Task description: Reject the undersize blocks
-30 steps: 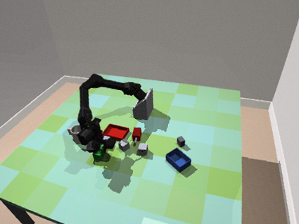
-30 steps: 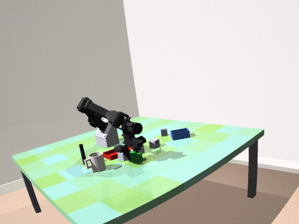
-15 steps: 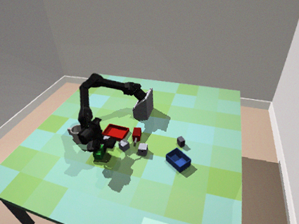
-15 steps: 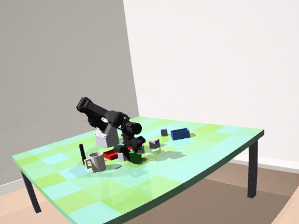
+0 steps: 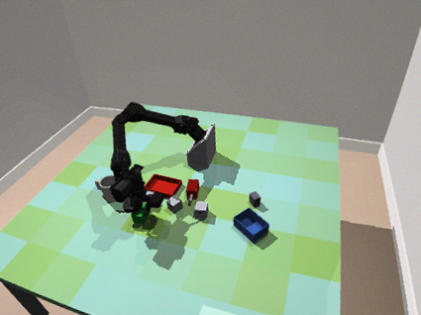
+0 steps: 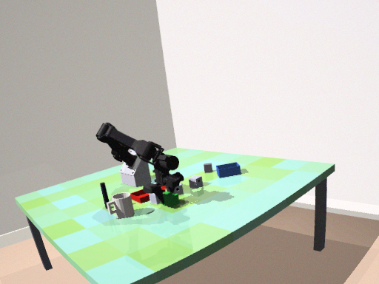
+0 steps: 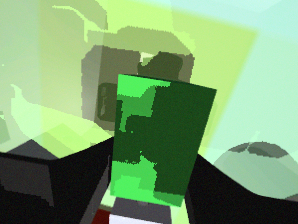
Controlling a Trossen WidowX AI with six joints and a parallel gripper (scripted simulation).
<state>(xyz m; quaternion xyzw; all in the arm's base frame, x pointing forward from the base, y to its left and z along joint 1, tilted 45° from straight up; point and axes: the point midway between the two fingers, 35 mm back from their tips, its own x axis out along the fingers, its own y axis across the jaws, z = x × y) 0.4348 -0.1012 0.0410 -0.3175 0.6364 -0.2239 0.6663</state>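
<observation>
The claw [image 5: 141,205] [image 6: 163,197] [image 7: 152,141] pinches the green gauge [image 5: 140,215] [image 6: 171,199] [image 7: 157,137] beside a block [image 6: 154,198] [image 7: 135,219]; gauging seems in hand; next, likely, a straight push at the bore, watching whether it seats fully or stops short.

Where our view gives out around the gripper [image 5: 145,207] [image 6: 166,196] [image 7: 150,185]

We cannot see the fingertips' contact on the green gauge [image 5: 140,214] [image 6: 171,199] [image 7: 155,140], nor whether its pin sits in a bore. Behind the gripper in the exterior view, the red tray [image 5: 164,186] [image 6: 140,196] is partly covered; below the gauge in the wrist view, a pale block is cut off by the edge.
</observation>
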